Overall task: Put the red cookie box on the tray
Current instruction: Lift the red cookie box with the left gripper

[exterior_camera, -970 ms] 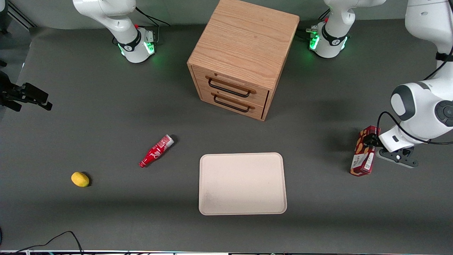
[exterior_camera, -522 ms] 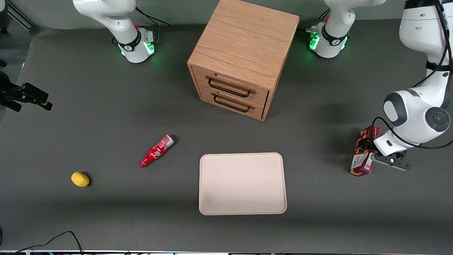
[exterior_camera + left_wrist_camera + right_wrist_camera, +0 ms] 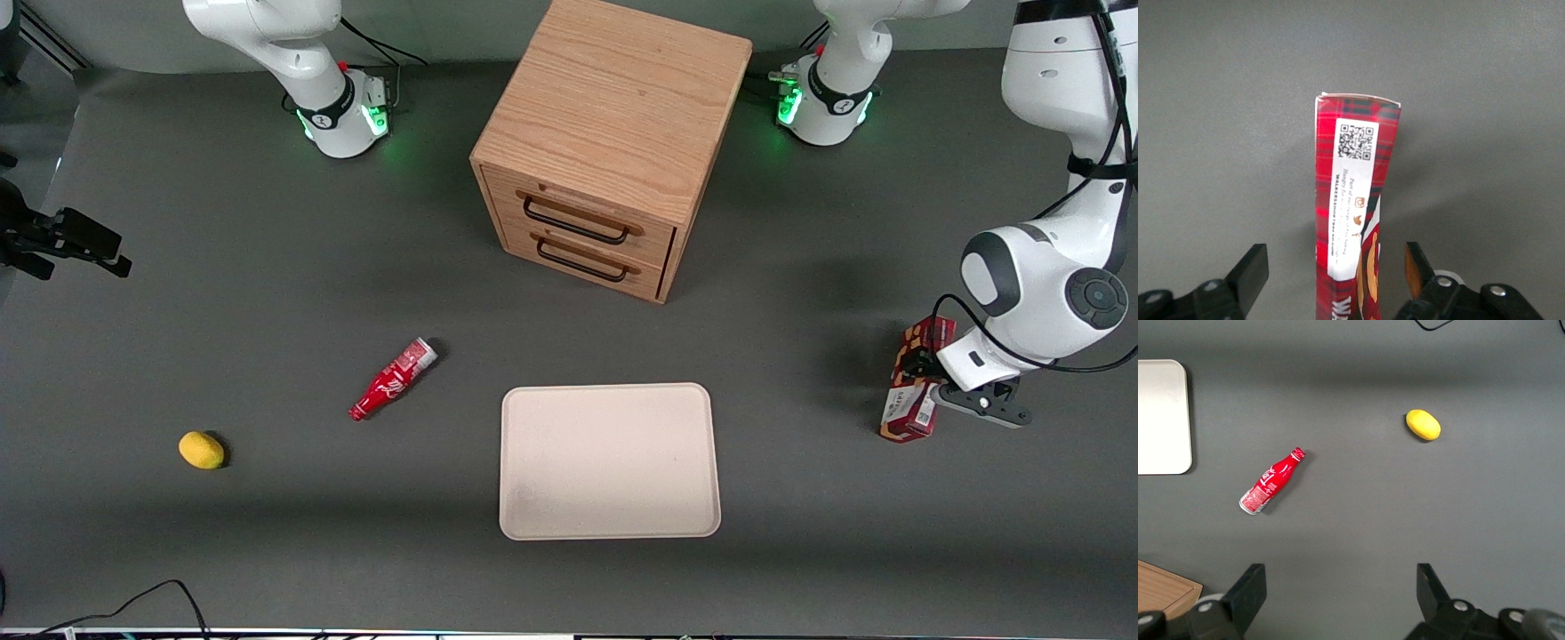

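Lower centre of the front frame: tray (image 3: pixel 610 460), beige, flat, low-rimmed, nothing on it.

Lower left: yellow lemon-like fruit (image 3: pixel 202 450), lying toward the parked arm's end of the table (image 3: pixel 267 551).

Left of centre, a little farther from the camera: small red bottle (image 3: pixel 392 379), on its side. Not a task item.

Right edge, mid-height: red cookie box (image 3: pixel 909 409), lying on the table toward the working arm's end, well apart from the tray. Long axis runs roughly toward and away from the front camera, slightly tilted; white label end is the nearer end.

Same position: gripper (image 3: pixel 925 373), lowered over the box's middle. In the wrist view the gripper (image 3: pixel 1331 270) straddles the box (image 3: pixel 1355 207): one finger (image 3: pixel 1250 272) stands clear of the box's side with bare table between, the other finger (image 3: pixel 1418 270) sits just beside the opposite side. Jaws wide, nothing clamped. Fingers lie across the long axis, so closure would fall on the narrow width.

Judgement: box not yet grasped; step in hand is the closing. Carry thereafter runs sideways toward frame centre.

Upper centre: wooden two-drawer cabinet (image 3: pixel 609 147), drawers shut, farthest from the camera.
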Controlling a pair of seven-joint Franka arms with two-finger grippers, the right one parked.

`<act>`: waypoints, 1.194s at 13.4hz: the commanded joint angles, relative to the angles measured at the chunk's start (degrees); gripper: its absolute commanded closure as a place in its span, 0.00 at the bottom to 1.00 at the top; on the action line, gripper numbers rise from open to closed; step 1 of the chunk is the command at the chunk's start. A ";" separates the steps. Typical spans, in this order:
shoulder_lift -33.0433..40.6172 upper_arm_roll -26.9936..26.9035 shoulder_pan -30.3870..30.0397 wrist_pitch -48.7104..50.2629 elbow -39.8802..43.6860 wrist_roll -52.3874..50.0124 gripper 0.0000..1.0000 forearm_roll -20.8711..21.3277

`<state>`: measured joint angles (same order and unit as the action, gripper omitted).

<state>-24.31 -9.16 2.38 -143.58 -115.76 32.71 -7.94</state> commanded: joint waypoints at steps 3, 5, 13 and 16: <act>0.84 0.19 -0.27 -1.00 -1.13 2.27 1.00 -1.03; 0.84 0.19 -0.27 -1.00 -1.05 2.27 1.00 -1.12; 6.27 0.19 0.43 6.18 0.79 1.66 1.00 -1.03; 10.50 0.19 0.61 24.06 9.55 -1.49 1.00 -0.16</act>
<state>-17.91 -8.68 2.52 -130.94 -111.53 33.41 -8.31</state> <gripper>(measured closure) 0.943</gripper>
